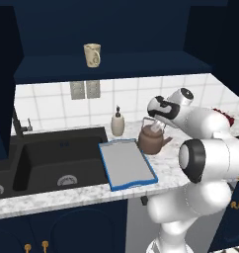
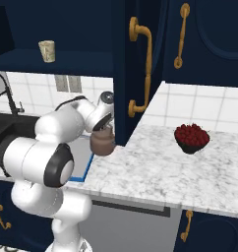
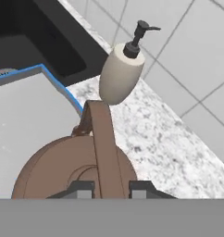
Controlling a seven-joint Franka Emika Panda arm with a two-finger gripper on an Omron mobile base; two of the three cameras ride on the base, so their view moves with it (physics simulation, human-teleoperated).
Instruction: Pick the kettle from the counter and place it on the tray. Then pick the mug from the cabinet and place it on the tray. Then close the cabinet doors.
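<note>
Marble counter (image 1: 67, 195), tray (image 1: 125, 164), kettle (image 1: 152, 139), soap dispenser (image 1: 117, 122), berry bowl (image 2: 191, 137)

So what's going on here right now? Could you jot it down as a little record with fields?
gripper: fingertips on either side of the kettle's arched handle
kettle: on the counter, beside the tray
tray: nothing on it, next to the sink
mug: on the cabinet shelf
soap dispenser: behind the tray, by the tiled wall
bowl of red fruit: on the counter

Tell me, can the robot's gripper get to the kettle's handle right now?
Probably yes: the gripper sits right over the kettle, a fingertip on each side of its arched handle, and nothing is in between.
</note>
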